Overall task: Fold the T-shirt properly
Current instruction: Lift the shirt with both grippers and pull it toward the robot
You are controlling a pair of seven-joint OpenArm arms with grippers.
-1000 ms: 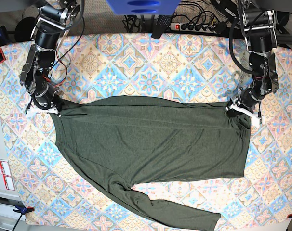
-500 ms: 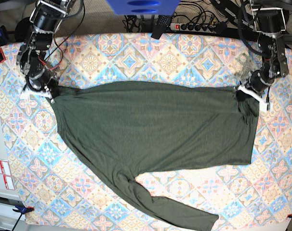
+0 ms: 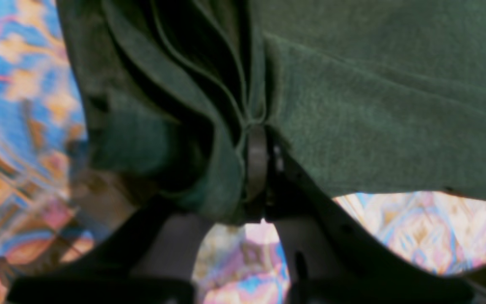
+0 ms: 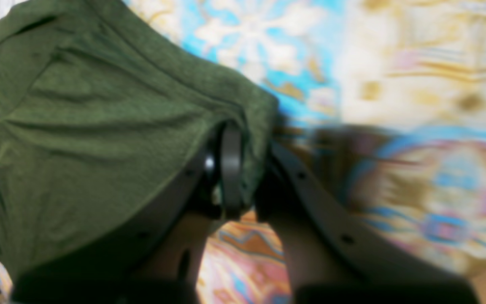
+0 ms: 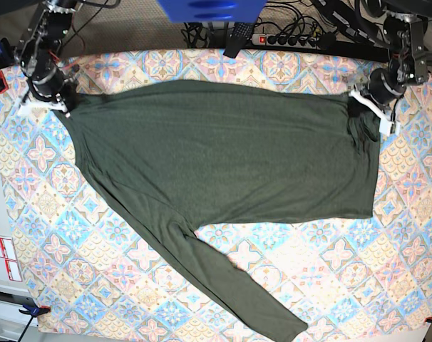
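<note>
The T-shirt (image 5: 223, 157) is spread across the upper half of the frame on the patterned bench (image 5: 387, 285). Its top edge is pinched at both ends, apparently so the cloth is drawn taut and flat for folding: the right tool (image 5: 43, 105) is clenched on the upper-left corner, the left tool (image 5: 373, 105) on bunched fabric at upper right. The olive knit looks largely smooth, and one long sleeve is trailed toward the bottom centre.

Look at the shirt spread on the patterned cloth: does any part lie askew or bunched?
Yes. On the T-shirt, one long sleeve trails diagonally toward the near edge of the table instead of lying straight, and fabric bunches in folds where the left gripper pinches it. The right gripper clamps the opposite corner.
</note>
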